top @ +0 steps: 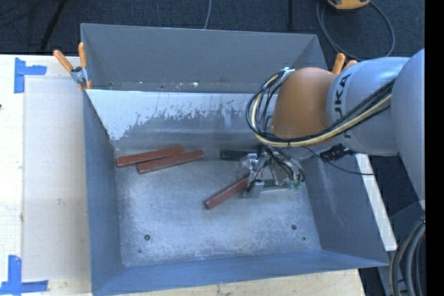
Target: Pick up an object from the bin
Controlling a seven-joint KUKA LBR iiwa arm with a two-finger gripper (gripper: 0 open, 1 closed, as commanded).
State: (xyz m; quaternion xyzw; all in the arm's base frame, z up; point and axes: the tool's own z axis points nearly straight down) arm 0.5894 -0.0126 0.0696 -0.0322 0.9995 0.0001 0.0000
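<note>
Item under the gripper: a reddish-brown slanted stick [223, 196], flat and narrow, lying on the bin floor slightly right of the frame's centre. It runs from lower left to upper right. Its lower left end is free on bare floor; its upper right end reaches into the gripper's hardware and is partly covered there.

Gripper [258, 180]: set low in the bin, at floor level, directly over the upper right end of the slanted stick. Whether it is open, closed or gripping the stick cannot be told; the metal parts there overlap and the contact is not readable.

A dark item [232, 154], short and lying roughly level, sits just above and left of the gripper, near the foot of the back wall. Its kind cannot be made out.

Two further reddish-brown pieces lie side by side in the left half of the floor, well apart from the gripper: an upper stick [151, 157] and a lower stick [170, 162], nearly parallel, touching or almost touching along their length.

The bin [201, 59] is grey metal with sloped walls.

The arm [378, 107] enters from the right of the frame, carrying an orange cover [300, 102] and looped cables [260, 111] above the gripper.
</note>
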